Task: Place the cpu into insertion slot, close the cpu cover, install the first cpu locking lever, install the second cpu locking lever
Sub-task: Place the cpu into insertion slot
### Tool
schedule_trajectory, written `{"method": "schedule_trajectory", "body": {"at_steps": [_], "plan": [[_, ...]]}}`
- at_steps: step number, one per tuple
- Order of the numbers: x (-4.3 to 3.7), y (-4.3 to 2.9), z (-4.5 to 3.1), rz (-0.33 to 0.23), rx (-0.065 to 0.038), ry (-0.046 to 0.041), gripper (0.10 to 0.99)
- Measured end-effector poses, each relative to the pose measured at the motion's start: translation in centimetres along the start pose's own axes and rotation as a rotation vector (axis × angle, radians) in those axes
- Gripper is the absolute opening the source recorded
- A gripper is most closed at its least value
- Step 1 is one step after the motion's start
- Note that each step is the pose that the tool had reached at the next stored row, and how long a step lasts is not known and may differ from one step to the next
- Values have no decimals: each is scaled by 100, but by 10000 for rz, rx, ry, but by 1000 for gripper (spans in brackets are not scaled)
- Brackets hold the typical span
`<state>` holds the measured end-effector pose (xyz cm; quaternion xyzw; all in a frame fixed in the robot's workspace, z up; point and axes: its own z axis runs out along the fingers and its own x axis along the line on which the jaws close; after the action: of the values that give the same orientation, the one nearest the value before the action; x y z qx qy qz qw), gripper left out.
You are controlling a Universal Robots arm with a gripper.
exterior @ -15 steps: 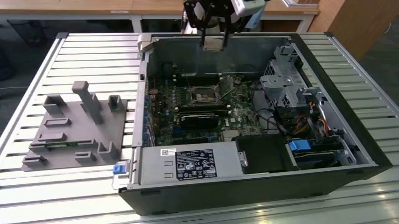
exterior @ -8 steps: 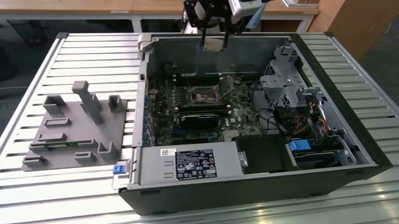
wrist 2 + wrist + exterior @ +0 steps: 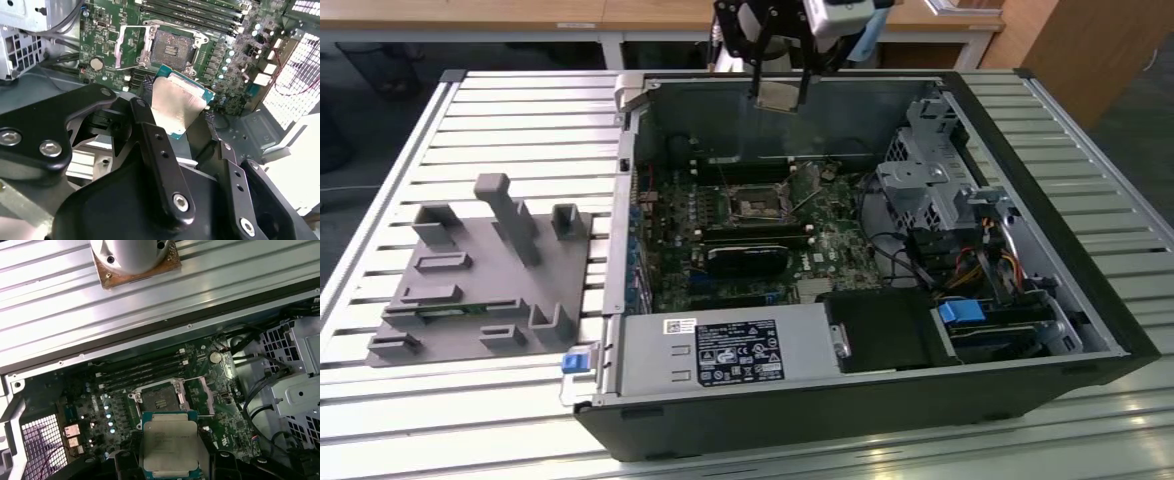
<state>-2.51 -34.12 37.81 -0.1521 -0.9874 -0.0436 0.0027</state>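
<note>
Exterior view: open computer case point(image 3: 881, 420) lying on the slatted desk point(image 3: 520, 110), with a grey fixture point(image 3: 487, 270) out toward the exterior view's left. The end effector point(image 3: 778, 88) hangs over the far wall of the case, clamped on the cpu point(image 3: 775, 96), which shows as a pale square under the fingertips. It is well above the green board point(image 3: 670, 250) and well apart from the insertion slot point(image 3: 757, 203). Second wrist view: two black fingers point(image 3: 150, 135) pinch the cpu point(image 3: 177, 102) by opposite edges. The silvery lid faces the camera and a thin green rim shows round it, so the contact side looks to face down toward the board. The insertion slot point(image 3: 172, 47) lies bare beyond it, and the cpu cover point(image 3: 119, 47) is swung open just beside it. First wrist view: the cpu point(image 3: 169, 445) sits between the fingers, close to square-on with the insertion slot point(image 3: 159, 400). The cpu cover point(image 3: 205, 396) is laid back on one side and the memory slots point(image 3: 140, 371) run beyond. Handling, as judged: light, stiff and thin, with a smooth metal top and bare edges that could slip under a weak pinch. The underside and the socket contacts look fragile, so an edge hold like this one suits it and the faces are best left alone. It is near square, with no real long axis. It is held flat or nearly so, its edges roughly parallel to the slot's rim.
</note>
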Motion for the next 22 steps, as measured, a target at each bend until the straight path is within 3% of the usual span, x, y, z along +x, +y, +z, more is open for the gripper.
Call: {"method": "schedule_trajectory", "body": {"at_steps": [22], "plan": [[0, 1, 11, 1426, 1, -130, 525]]}}
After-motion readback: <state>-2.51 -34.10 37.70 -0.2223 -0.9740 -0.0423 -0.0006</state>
